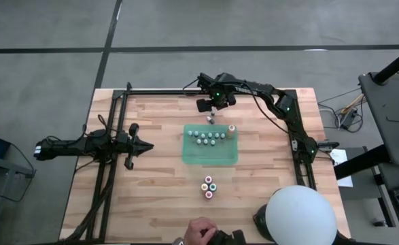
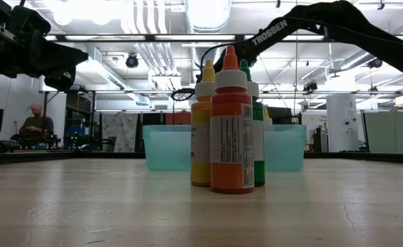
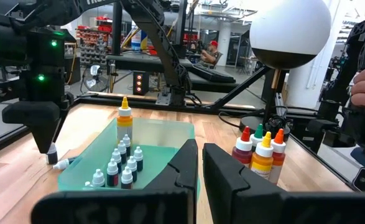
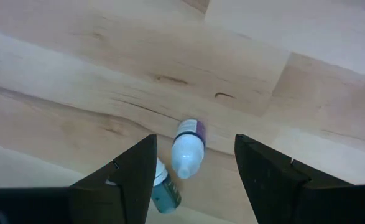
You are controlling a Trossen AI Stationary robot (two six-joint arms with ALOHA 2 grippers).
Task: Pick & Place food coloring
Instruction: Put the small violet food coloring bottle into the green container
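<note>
right gripper (image 4: 191,165) open over fallen bottle (image 4: 188,149) | left gripper (image 1: 139,145) idle

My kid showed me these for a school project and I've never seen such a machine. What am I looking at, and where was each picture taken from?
It is a robot with two dark arms at a wooden table, each ending in a two-finger tool. One picture looks straight down from above, one looks level across the tabletop, and two come from cameras on the arms' wrists.

On the table lies a green tray holding a row of tiny bottles and a taller yellow-orange dropper bottle. Nearer the front stands a cluster of bigger colour-topped bottles.

The right tool hangs open over two tiny bottles, one standing and one lying on the wood just behind the tray; it holds nothing. The left tool waits left of the tray, fingers nearly together, also empty. A person's hand shows at the front edge.
</note>
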